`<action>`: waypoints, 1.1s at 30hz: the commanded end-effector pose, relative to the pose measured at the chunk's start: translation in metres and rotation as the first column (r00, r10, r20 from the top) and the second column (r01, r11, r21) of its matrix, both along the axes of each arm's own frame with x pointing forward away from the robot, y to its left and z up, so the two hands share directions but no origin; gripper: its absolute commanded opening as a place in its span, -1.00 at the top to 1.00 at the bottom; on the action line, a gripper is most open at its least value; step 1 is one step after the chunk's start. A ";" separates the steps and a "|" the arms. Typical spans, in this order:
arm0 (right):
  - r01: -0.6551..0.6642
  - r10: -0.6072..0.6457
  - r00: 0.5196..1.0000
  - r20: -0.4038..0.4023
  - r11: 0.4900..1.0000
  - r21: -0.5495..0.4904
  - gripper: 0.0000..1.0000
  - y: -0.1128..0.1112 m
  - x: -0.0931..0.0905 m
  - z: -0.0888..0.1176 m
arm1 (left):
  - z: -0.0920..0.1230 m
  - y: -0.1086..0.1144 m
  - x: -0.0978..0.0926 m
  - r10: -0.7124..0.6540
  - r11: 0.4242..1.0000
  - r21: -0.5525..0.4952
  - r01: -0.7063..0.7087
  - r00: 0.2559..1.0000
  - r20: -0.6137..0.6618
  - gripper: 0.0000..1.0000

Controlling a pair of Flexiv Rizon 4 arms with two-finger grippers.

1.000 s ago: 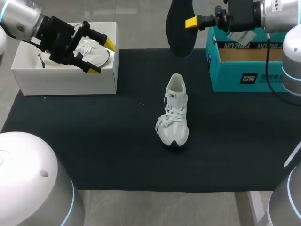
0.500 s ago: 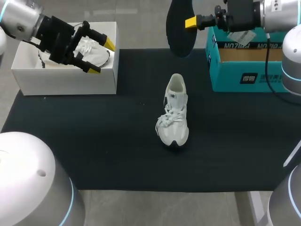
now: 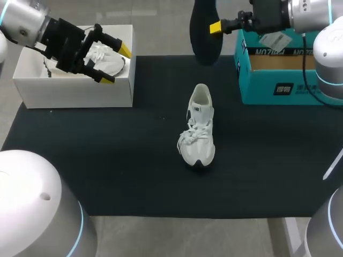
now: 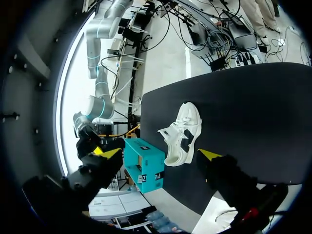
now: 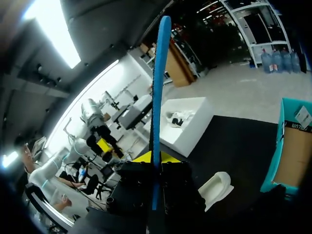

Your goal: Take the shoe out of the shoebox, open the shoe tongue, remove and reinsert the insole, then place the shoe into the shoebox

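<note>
Head view shows the dark oval insole broadside, pinched in the right gripper; the right wrist view shows only its thin blue edge. The white laced sneaker lies on the black mat, outside the teal cardboard shoebox. The left gripper gapes wide, empty, above a white box. The insole's top is cut off in the head view.
</note>
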State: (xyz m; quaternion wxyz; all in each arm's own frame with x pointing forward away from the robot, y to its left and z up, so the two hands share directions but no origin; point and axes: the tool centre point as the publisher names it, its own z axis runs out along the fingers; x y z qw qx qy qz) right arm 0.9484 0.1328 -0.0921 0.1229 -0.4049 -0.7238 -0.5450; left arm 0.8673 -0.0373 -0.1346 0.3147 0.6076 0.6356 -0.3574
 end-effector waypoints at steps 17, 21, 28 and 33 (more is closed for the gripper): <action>0.020 -0.020 1.000 -0.005 1.000 -0.021 1.00 0.003 0.013 -0.029 | 0.001 0.000 -0.001 0.001 1.000 0.003 -0.001 1.000 0.001 -1.00; 0.063 -0.064 0.998 0.013 0.998 0.020 1.00 0.002 0.020 -0.043 | 0.001 0.000 -0.001 0.001 1.000 0.003 -0.001 1.000 0.001 -1.00; 0.116 -0.114 0.988 0.104 0.993 -0.013 1.00 0.005 0.034 -0.083 | 0.001 0.000 -0.001 0.001 1.000 0.003 -0.001 1.000 0.001 -1.00; 0.142 -0.134 0.980 0.147 0.989 -0.048 1.00 0.002 0.040 -0.098 | 0.001 0.000 -0.001 0.001 1.000 0.003 -0.001 1.000 0.001 -1.00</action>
